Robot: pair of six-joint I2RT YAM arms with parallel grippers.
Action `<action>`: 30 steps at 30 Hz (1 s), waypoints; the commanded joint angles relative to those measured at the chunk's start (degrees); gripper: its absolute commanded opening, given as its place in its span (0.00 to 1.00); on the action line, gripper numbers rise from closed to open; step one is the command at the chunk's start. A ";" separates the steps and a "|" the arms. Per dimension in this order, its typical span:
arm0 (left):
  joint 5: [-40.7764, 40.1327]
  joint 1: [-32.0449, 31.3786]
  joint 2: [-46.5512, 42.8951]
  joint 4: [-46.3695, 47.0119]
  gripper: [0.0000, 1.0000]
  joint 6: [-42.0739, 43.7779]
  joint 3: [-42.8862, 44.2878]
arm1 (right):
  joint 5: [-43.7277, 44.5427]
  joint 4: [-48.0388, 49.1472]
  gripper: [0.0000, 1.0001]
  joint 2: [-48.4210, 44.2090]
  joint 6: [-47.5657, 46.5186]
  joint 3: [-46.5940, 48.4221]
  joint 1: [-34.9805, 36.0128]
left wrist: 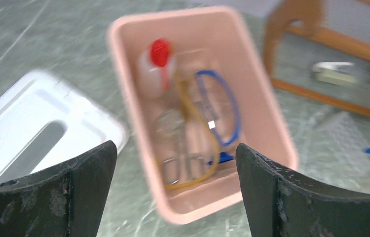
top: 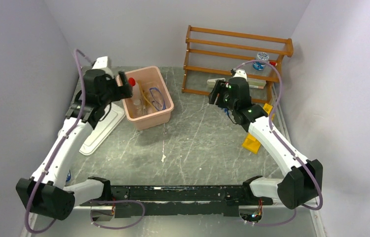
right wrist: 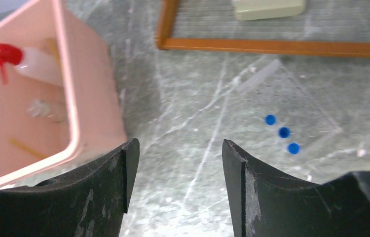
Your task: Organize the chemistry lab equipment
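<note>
Glossy pink plastic bin [top: 154, 117] — wooden rack [top: 237, 37] — scuffed stone-look table [top: 198, 148]

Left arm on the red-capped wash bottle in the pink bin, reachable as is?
Probably yes. The left gripper hangs open above the open-topped pink bin; the wash bottle lies at one end with its red cap uncovered, amber tubing close beside.

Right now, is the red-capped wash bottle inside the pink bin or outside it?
Inside. The wash bottle sits within the pink bin's walls, at its far end, next to the goggles.

bare tabletop [top: 198, 143] between bin [top: 154, 118] and rack [top: 240, 34]
</note>
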 commanded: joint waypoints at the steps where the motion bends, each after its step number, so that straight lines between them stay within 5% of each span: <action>1: 0.99 8.21 -1.98 -9.15 0.92 -1.99 -7.01 | -5.64 -4.21 0.65 0.01 3.39 4.49 3.26; 10: 9.24 14.80 2.90 -4.76 0.61 -1.65 -19.89 | -7.52 2.41 0.60 -0.88 6.24 -1.32 7.23; 14: 5.81 15.95 9.91 -3.71 0.63 -1.24 -17.85 | -8.92 6.02 0.59 1.41 6.53 -3.00 7.72; 23: 4.19 18.58 23.50 0.60 0.83 3.77 -12.67 | -9.30 10.44 0.58 2.90 3.13 -5.94 8.20; 30: 3.91 18.58 28.33 0.16 0.70 2.98 -12.62 | -5.96 10.95 0.58 4.75 0.13 -5.34 8.19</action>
